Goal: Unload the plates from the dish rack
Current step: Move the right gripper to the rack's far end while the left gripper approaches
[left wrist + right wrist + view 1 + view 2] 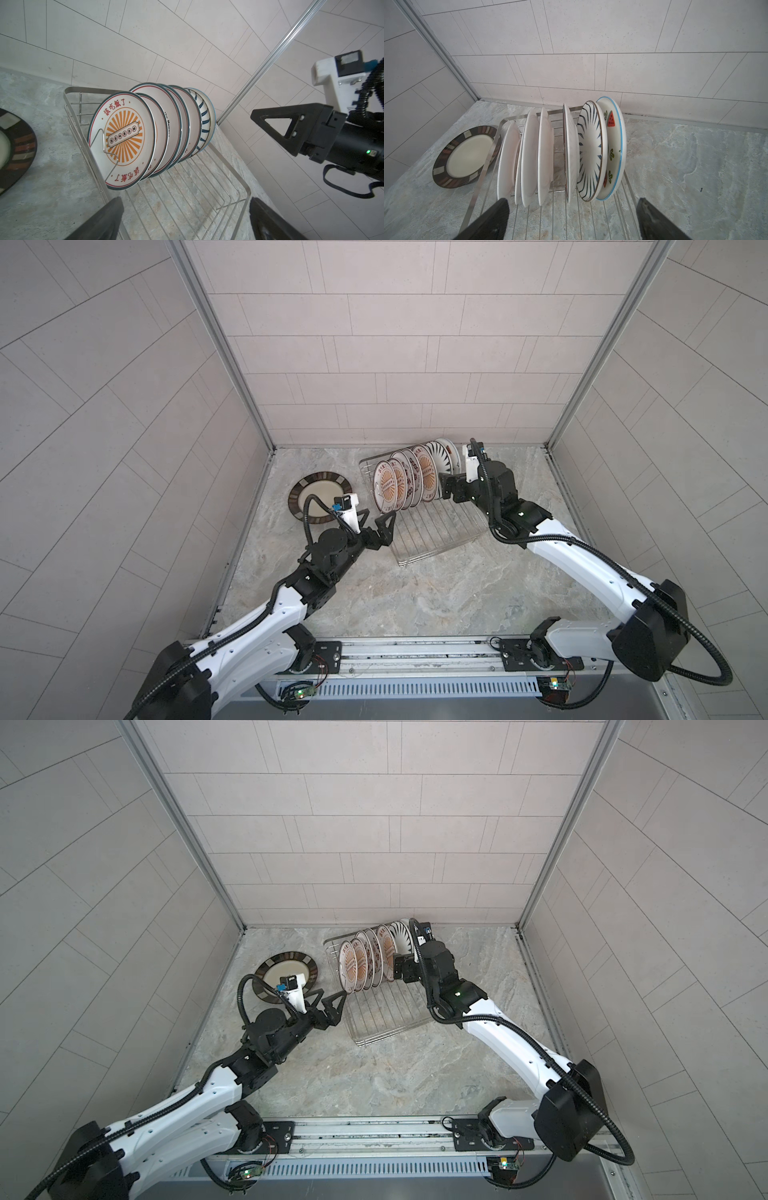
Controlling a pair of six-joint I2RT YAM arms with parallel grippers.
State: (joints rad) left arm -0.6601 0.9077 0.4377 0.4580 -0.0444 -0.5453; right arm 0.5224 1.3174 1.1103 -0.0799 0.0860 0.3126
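Near the centre of both top views, just below the back wall, a rectangular shallow silver wire dish rack sits on the grey marbled stone counter. Round ceramic plates stand on edge in a close row across the rack's upper part, leaning a little and held by upright prongs. At the left end of the row, facing the lower left of the frame, is a white sunburst plate with orange rays, red lettering and a dark rim; a bent wire prong crosses its face. At the right end stands a white striped plate with dark radiating lines. Just behind it, last in the row, is a white watermelon plate with a blue rim and red slices. Those between show plain white backs in the right wrist view, and their exact number cannot be told. Left of the rack and just beside it, a round cream brown-rimmed plate lies flat on the counter; whether it touches the wire is unclear.

The black left gripper hovers at the rack's left edge, below the sunburst plate in the frame, its jaws spread wide and holding nothing. The black right gripper hangs at the right of the row, close to the plates' edges, its jaws likewise wide apart and empty.
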